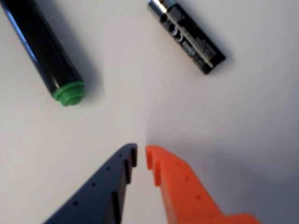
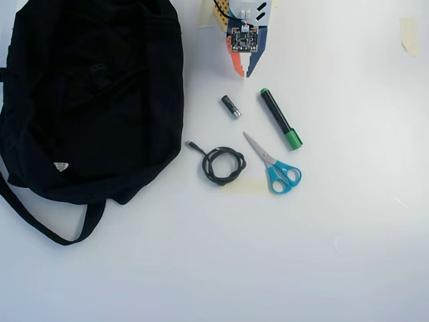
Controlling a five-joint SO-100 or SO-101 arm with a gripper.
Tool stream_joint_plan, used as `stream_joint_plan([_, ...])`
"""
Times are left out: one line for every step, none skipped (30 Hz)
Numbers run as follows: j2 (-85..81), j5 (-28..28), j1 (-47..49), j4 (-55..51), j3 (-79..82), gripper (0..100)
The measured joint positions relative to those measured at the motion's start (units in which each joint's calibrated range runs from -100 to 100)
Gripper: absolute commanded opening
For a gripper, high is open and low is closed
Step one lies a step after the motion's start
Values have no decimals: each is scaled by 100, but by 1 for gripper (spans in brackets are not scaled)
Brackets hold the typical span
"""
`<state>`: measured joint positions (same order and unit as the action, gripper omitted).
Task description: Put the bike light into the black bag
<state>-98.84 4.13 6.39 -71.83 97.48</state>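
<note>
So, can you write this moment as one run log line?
claw: shut, empty | near: small black object, marker | bag: left, overhead view | light: cannot tell

Black bag w/ a small white triangular label. Marker – black body, green ends. Small object black w/ silver end and pale print. Cable black. Scissors – silver blades, teal handles. Gripper: one finger dark blue, the other orange. Table white.
</note>
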Motion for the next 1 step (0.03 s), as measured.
stream_joint_plan([0,0,0,0,0,2])
